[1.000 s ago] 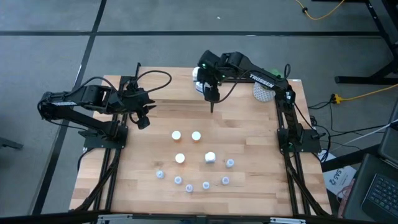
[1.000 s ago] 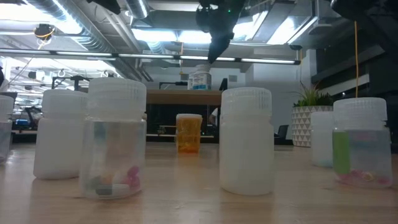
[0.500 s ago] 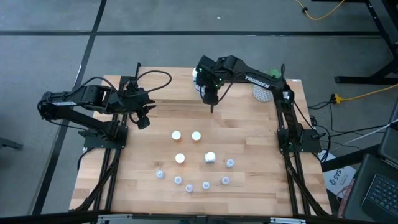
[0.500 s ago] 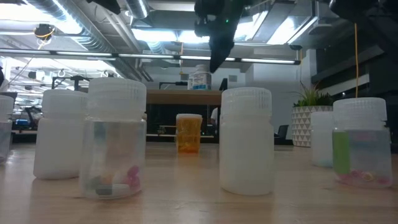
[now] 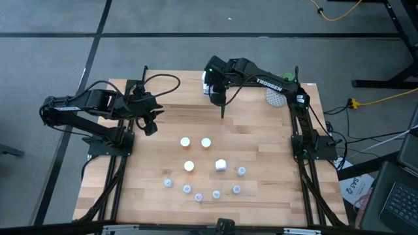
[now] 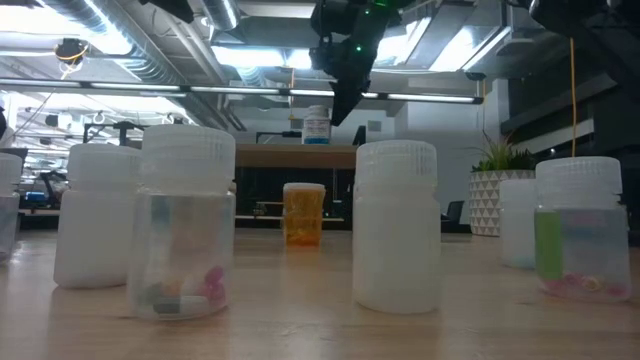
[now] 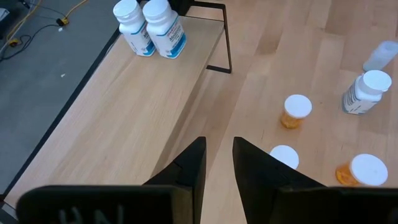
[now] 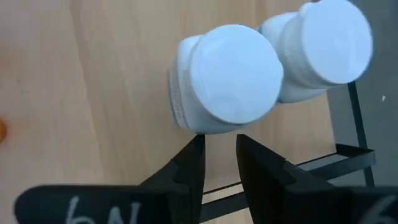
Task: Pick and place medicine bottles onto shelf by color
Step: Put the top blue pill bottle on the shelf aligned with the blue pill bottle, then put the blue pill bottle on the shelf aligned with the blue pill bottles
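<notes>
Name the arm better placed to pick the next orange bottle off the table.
Left, probably. The left hand hangs empty beside the three orange bottles, which show just past its fingers in its wrist view. The right hand is up by the shelf, near two white bottles.

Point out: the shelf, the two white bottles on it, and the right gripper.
shelf (image 7: 149,106), left wrist view, on the bare wood top.
white bottles (image 7: 163,28), left wrist view, on the label of the nearer one.
right gripper (image 8: 219,163), right wrist view, midway between its fingertips.
</notes>
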You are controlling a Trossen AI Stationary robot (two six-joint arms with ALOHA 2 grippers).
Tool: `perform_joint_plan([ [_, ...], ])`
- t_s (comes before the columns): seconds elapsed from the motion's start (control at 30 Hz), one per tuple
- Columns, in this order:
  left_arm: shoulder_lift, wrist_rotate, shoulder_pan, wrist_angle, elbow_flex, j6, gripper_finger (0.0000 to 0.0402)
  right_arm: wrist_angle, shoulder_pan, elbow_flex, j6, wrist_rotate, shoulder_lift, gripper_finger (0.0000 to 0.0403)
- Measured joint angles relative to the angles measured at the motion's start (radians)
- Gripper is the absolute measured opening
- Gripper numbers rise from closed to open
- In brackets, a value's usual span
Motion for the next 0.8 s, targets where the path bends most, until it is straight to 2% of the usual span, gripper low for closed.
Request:
perform_joint_plan([
  [0.5, 0.0, 0.0, 0.0, 0.0, 0.0, 0.0, 0.0073, 0.002, 0.0, 0.0, 0.003, -0.019, 0.003, 0.0093],
  [0.63, 0.0, 0.0, 0.0, 0.0, 0.0, 0.0, 0.0073, -0.109, 0.001, 0.025, 0.024, -0.019, 0.003, 0.0093],
  [0.8, 0.0, 0.0, 0.0, 0.0, 0.0, 0.0, 0.0073, -0.249, 0.037, 0.128, 0.062, -0.039, 0.003, 0.0093],
])
